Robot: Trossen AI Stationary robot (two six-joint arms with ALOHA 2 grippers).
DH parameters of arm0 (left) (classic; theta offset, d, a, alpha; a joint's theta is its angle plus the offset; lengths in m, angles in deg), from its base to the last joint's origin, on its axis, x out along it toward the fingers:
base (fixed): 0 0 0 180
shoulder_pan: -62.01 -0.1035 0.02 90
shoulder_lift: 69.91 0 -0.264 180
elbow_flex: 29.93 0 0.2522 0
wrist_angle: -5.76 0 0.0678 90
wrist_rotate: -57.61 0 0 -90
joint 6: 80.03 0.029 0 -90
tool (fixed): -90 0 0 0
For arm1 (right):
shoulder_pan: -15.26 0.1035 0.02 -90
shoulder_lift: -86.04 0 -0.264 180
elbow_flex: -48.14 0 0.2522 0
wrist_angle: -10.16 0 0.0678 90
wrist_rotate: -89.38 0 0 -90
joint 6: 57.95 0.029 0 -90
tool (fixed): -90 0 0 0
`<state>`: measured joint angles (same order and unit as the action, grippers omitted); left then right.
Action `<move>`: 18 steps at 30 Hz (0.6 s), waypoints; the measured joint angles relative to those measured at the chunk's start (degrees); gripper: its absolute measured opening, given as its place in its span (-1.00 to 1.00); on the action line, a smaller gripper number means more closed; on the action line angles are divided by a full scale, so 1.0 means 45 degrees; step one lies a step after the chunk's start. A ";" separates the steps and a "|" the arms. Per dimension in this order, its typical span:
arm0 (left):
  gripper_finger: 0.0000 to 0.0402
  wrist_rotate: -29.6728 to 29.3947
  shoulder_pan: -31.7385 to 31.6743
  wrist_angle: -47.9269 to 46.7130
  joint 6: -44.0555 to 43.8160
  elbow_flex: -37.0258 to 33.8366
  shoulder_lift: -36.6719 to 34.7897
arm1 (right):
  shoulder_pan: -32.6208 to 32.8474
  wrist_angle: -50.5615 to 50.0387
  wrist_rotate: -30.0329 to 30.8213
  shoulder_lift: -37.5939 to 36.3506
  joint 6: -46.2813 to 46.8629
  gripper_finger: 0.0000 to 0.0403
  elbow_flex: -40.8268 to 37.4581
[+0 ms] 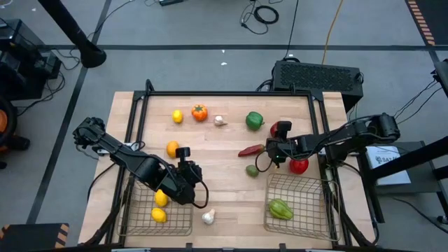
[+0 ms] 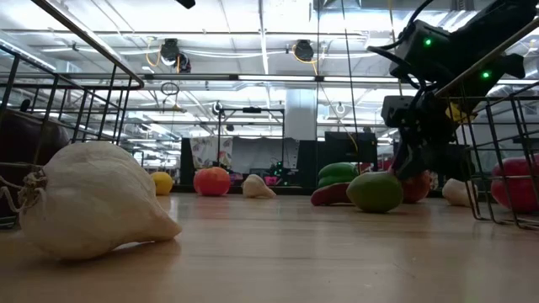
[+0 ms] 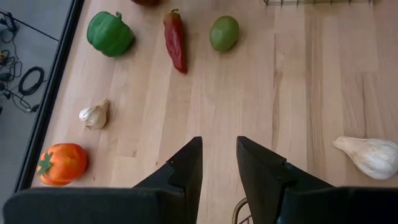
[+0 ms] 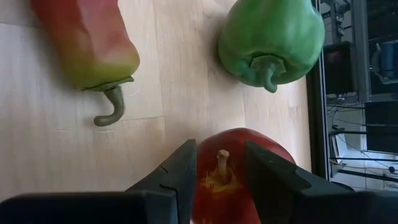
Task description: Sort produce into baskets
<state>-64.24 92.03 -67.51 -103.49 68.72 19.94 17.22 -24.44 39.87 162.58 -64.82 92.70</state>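
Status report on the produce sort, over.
Right end effector just above red apple. Left end effector empty by left basket. Green pepper nearby, path clear.

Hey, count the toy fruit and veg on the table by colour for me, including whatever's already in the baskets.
Yellow pieces: 3
Orange pieces: 2
White pieces: 3
Green pieces: 3
Red pieces: 3
Purple pieces: 1
Total: 15
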 joint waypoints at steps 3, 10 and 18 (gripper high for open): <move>-0.47 -0.0005 0.0000 0.0000 -0.0005 0.0000 0.0000 | 0.0000 0.0002 -0.0003 0.0000 0.0010 -0.38 0.0000; -0.47 -0.0010 0.0000 0.0000 -0.0007 0.0000 0.0000 | -0.0136 0.0010 -0.0103 0.0000 0.0063 -0.38 0.0000; -0.47 -0.0011 0.0000 0.0000 -0.0010 0.0000 0.0000 | -0.0626 0.0004 -0.0733 0.0004 0.0325 -0.60 0.0000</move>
<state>-64.29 92.03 -67.51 -103.53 68.72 19.94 14.40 -24.43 36.57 162.59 -63.36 92.70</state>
